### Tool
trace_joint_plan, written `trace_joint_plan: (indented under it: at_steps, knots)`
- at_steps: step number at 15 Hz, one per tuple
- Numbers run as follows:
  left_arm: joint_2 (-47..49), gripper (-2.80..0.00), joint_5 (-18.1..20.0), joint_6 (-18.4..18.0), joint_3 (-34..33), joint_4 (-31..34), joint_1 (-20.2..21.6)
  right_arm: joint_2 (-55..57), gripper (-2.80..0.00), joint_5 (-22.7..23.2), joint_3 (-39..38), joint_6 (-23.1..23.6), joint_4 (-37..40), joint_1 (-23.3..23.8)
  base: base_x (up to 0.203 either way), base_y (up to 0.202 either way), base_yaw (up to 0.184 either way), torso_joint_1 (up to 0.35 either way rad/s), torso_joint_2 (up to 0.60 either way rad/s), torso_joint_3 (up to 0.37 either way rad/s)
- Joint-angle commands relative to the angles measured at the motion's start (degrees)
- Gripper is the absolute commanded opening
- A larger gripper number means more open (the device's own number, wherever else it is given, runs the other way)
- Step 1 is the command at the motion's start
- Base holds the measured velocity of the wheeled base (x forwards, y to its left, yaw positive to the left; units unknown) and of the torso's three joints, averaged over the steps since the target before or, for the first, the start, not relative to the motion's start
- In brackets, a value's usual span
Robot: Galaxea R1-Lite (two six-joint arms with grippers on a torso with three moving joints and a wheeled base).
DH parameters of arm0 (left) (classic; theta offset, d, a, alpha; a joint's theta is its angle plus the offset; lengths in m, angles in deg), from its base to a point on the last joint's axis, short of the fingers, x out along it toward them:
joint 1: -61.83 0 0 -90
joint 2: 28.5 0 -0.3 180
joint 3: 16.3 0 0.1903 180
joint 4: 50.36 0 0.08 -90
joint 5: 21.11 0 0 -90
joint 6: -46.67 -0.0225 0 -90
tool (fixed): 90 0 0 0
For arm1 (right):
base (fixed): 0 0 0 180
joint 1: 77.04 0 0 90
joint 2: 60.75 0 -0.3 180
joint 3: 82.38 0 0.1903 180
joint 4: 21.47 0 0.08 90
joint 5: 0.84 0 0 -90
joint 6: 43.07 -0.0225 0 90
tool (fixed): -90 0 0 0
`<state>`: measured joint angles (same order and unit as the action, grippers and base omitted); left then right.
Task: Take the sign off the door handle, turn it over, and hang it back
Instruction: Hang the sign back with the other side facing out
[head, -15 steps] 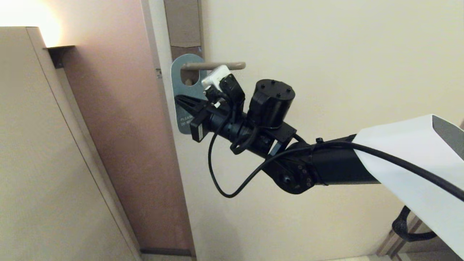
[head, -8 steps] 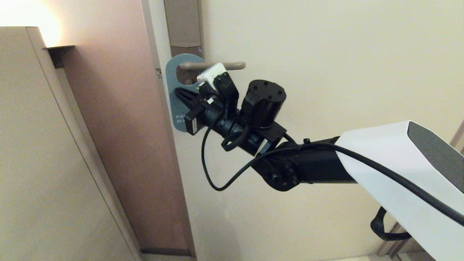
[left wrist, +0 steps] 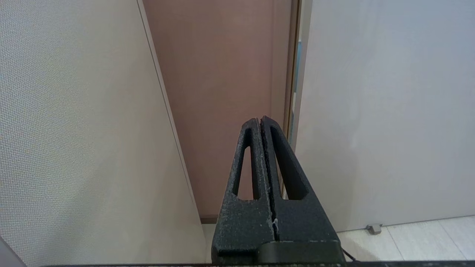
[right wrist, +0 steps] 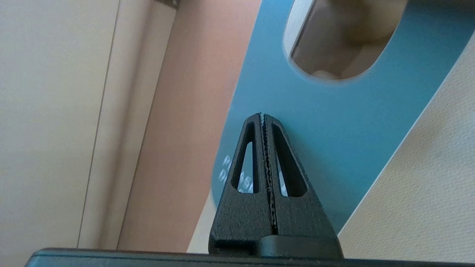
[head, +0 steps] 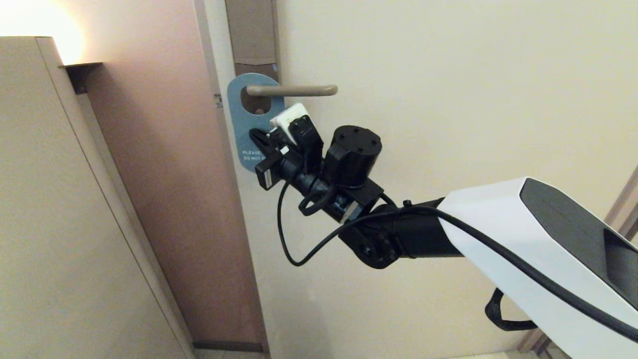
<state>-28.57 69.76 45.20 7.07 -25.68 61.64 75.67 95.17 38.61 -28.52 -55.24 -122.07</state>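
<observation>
Black and clenched, my right gripper (right wrist: pixel 264 115) sits in front of the blue face of the sign (head: pixel 247 130), fingers pressed flat together with nothing between them (the card lies behind the tips, not in them). Whether the tips touch the card I cannot tell. The sign hangs by its hole on the door handle (head: pixel 291 90), close to the handle's root at the tall plate (head: pixel 251 37), its lettered lower end pointing down.

Over the last second my arm has drawn down and back, so the handle now shows bare along its whole length, and the sign, which had been pushed askew toward the door edge, hangs straighter. I judge the sign already turned and hung back: the card is on the lever and I have no hold of it.

For room, the handle's free end points right over bare door. To the left the door edge and the brown wall (head: pixel 164 174) crowd close. My left gripper (left wrist: pixel 261 120) is parked low beside the door, clenched on nothing.
</observation>
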Motion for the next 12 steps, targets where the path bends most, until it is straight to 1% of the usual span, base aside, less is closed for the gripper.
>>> trace_joint_plan:
  at_steps: [1, 12]
  knots:
    - [0.07, -2.8, 0.01, -0.02, 0.0, 0.0, 0.01, 0.87, -2.8, 0.05, 0.02, 0.21, -0.34, 0.21, 0.0, 0.0, 0.0, 0.0, 0.0, 0.0]
    - [0.07, -2.8, 0.01, -0.02, 0.0, 0.0, 0.01, 0.46, -2.8, -0.03, -0.99, 1.0, -0.09, 0.7, 0.0, 0.0, 0.0, 0.0, 0.0, 0.0]
